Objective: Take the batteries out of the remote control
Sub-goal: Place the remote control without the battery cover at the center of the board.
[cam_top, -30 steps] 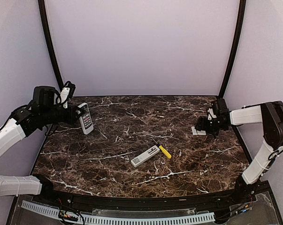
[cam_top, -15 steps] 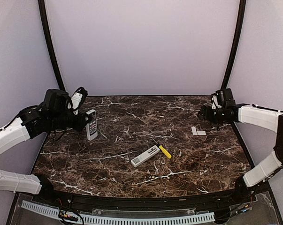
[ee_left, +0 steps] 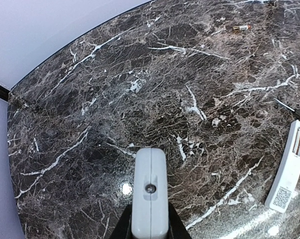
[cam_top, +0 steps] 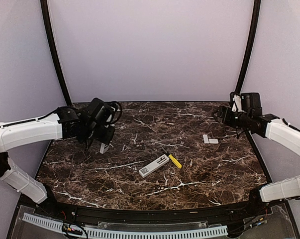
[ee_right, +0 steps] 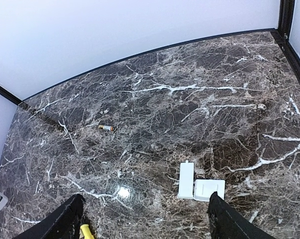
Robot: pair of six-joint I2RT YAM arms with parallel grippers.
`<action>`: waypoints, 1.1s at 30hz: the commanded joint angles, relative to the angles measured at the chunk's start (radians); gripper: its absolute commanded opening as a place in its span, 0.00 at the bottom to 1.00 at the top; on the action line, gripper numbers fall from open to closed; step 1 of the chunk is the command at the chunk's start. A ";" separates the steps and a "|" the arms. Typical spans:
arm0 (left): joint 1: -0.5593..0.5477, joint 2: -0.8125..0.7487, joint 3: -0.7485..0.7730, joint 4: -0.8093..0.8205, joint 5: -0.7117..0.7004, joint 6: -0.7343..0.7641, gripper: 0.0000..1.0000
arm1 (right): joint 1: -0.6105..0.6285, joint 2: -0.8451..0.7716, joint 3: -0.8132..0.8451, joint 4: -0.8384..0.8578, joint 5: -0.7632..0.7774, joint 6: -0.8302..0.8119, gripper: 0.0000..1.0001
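Slip risk first: your left gripper pinches the held remote by one end only, with the free end pointing down over the left part of the table. If that end touches down at an angle, the body can twist in the fingers or drop. The narrow end facing the wrist camera shows a small dark round spot, so you can't tell from it whether the cover needs the screwdriver. The screwdriver lies just beside the second remote, in the middle toward the near edge, so a careless reach there shoves both. One loose battery lies bare toward the far edge, and a nudge could send it rolling. You can't tell whether cells remain in either remote. Your right gripper has its fingers spread wide and holds nothing. Versus the earlier frame, the left arm has swung in from the left edge and the keypad no longer faces the overhead camera. The right gripper has lifted off the white covers near the right edge and pulled back toward the far right corner.
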 commanded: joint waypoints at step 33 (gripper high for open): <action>-0.058 0.413 0.209 -0.124 -0.118 -0.190 0.12 | 0.020 -0.032 -0.057 0.032 -0.037 0.051 0.83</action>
